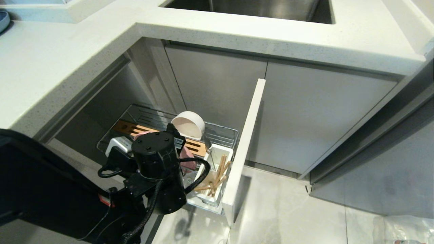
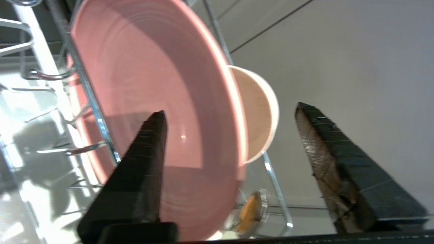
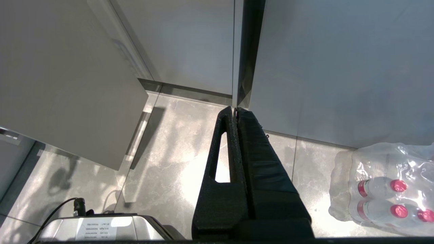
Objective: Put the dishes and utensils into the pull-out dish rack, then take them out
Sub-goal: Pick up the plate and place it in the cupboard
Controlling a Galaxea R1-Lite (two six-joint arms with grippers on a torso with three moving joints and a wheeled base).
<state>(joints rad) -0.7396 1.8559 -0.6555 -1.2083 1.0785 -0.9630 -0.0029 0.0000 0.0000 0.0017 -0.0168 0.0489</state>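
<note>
Pale speckled countertop (image 1: 67, 67) is wrapping around a corner above the pulled-out dish rack (image 1: 222, 134), whose white cabinet front (image 1: 245, 142) is standing out into the tiled floor space. Inside the chrome basket, the off-white bowl (image 1: 188, 125) is sitting tilted on its edge over the slotted bamboo strip (image 1: 135, 128), and the wooden chopsticks (image 1: 218, 174) are leaning in the white utensil cup (image 1: 217, 169) next to the cabinet front. The spoon is standing in the same cup.

The left gripper (image 2: 230, 128) is hanging low over the rack with its fingers (image 2: 145, 159) spread apart, straddling the rim of a pink plate (image 2: 152, 84) that is standing upright in the wire slots, apparently without gripping it. The off-white bowl is showing just behind that plate. The black wrist is blocking most of the basket's near half in the head view.

The right gripper (image 3: 235, 110) is parked with fingers pressed together, pointing roughly level near a shrink-wrapped pack of bottles (image 3: 386, 189).
</note>
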